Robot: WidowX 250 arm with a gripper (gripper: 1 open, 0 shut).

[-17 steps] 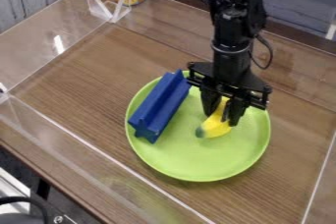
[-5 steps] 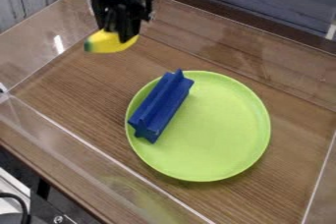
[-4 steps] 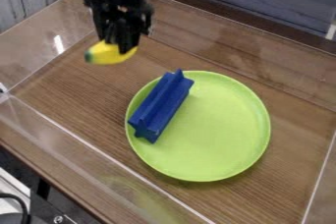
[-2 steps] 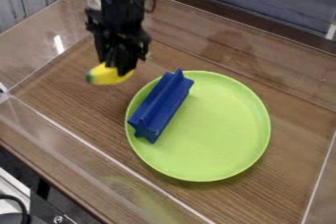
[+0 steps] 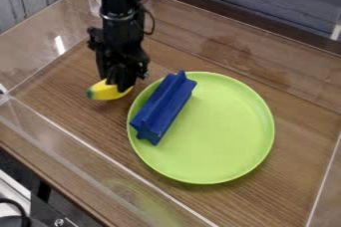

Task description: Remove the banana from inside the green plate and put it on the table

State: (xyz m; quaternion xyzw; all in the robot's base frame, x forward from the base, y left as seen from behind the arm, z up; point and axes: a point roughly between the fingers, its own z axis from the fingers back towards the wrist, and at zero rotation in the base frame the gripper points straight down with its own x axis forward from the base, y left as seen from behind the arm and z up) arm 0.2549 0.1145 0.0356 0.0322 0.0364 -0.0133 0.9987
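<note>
Between and just below the tips of the dark gripper (image 5: 118,77), the yellow banana (image 5: 110,91) is pinched, the fingers closed in on its upper side. From the fingertips it reaches down and toward the left of the view, its greenish tip sticking out clear of them on that side. Under the fingers lies the brown wood-grain table (image 5: 60,87); whether the banana touches it cannot be told. Just beside the fingers, to the right in the view, the long blue block (image 5: 164,105) rests tilted on the green plate (image 5: 220,136), whose wide bare part stretches farther off from them. The banana is outside the plate's rim.
</note>
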